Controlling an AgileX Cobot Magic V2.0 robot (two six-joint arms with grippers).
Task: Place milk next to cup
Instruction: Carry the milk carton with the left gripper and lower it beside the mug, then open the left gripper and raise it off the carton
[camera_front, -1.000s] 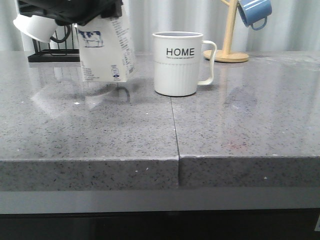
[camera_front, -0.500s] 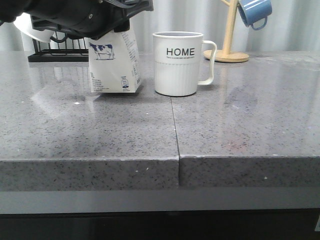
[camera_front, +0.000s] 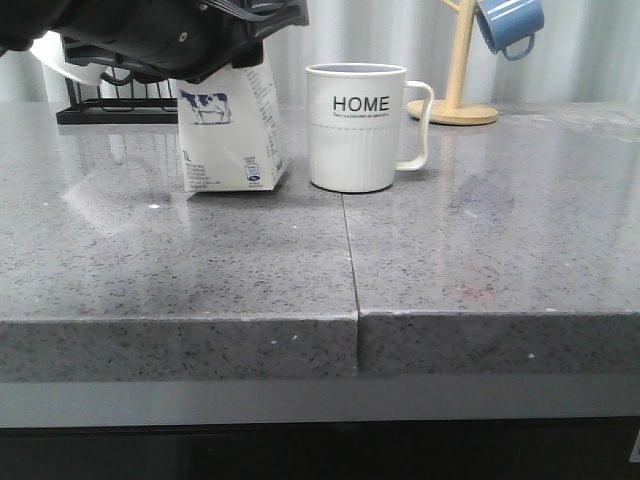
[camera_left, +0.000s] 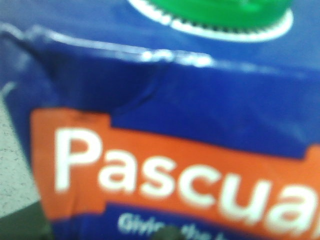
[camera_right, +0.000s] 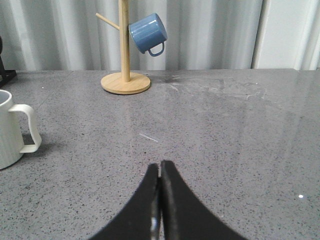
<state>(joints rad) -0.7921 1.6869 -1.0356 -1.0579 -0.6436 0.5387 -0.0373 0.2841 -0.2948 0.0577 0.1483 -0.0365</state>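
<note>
The milk carton (camera_front: 232, 140) stands on the bench (camera_front: 300, 260) toward its far left part, just beside the cup (camera_front: 357, 127) on the cup's left, with a narrow gap between them; its long axis is close to upright, leaning slightly, and its base looks down on the surface or all but. The left gripper (camera_front: 215, 45) sits over the carton's top and seems to pinch it, though its fingers are hidden in both views; the left wrist view is filled by the carton's blue top and green cap (camera_left: 210, 10). What remains, I judge, is letting go and backing away from the carton. The right gripper (camera_right: 160, 200) is pressed together, holding nothing, over the right half of the bench. The cup's inside cannot be seen. A blue mug (camera_front: 508, 25) hangs on a wooden stand (camera_front: 458, 80) at the far edge.
</note>
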